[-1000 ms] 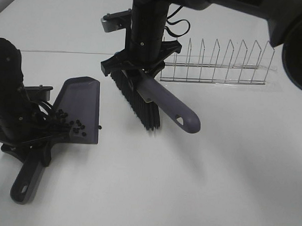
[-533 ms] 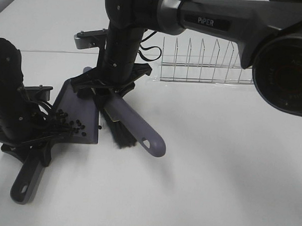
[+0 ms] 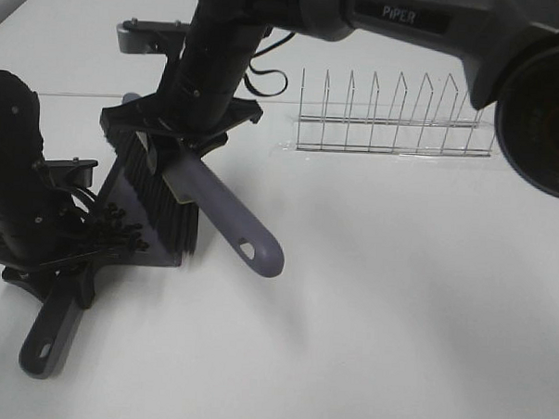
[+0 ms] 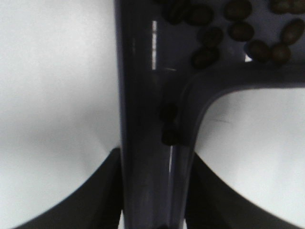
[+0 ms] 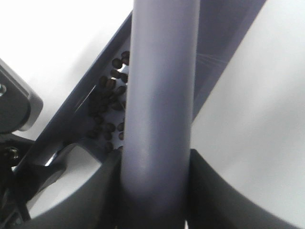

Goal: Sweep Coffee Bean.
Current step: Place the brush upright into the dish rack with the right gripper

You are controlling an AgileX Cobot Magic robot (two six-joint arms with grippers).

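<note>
Nearest the camera, the dustpan's handle (image 3: 47,340) lies on the white tabletop (image 3: 395,326). The left gripper (image 3: 71,263) is clamped around that handle just behind the blade, its fingers pressed to either side in the left wrist view. The coffee beans (image 3: 121,229) sit in a loose cluster at the back of the grey-purple blade (image 5: 224,38), beside the handle junction, and a couple have lodged in the handle's channel. Just beyond them, the hand brush's black bristles (image 3: 163,209) stand on the blade and cover most of its width, while the brush handle (image 3: 231,224) slants out over the tabletop. The right gripper (image 3: 176,138) is closed tight on that handle near the bristle head. Farthest back stands a wire dish rack (image 3: 395,117), well apart from the work. I judge this the end of a sweeping stroke, with the beans pushed into the pan. I see none loose on the tabletop, though the bristles may hide some. The next move calls for lifting the brush off gently, without flicking beans out, while the pan is held flat.
</note>
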